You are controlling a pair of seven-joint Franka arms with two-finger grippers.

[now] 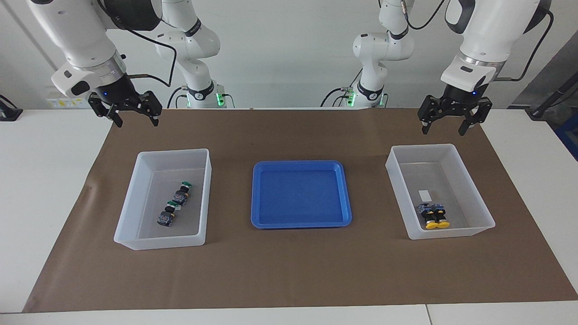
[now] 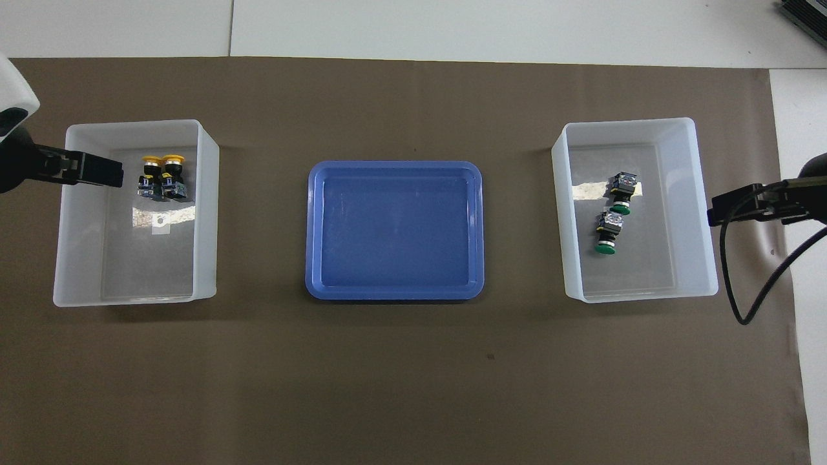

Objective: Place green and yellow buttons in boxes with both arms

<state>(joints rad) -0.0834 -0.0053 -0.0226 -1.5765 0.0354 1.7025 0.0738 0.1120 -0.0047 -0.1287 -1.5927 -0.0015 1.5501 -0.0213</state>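
the two translucent white rectangular plastic bins sit on a brown paper sheet (image 1: 289, 271) that covers the white worktop (image 1: 49, 180), one at each arm's end, with a shallow blue plastic tray (image 1: 301, 194) between them.

the bin at the left arm's end (image 1: 474, 189) holds the two push-button switches with wide yellow mushroom caps (image 1: 434, 215). they lie side by side, touching, in the part of the bin farther from the robots, caps pointing away from the robots, just beside a small white label (image 1: 425, 195) on the floor.

the bin at the right arm's end (image 1: 135, 198) holds the two push-button switches with small green caps (image 1: 175, 203). they lie on their sides in a slanted line, one after the other, close together near the middle of the floor, green caps pointing toward the robots.

the left arm's black claw (image 1: 449, 123) hangs in the air over the brown sheet, its fingers spread wide apart and nothing between them. the right arm's black claw (image 1: 134, 116) hangs over the corner of the brown sheet at its own end, likewise spread wide and holding nothing.

the two white arms' green-lit bases (image 1: 203, 95) stand at the worktop's edge nearest the robots.
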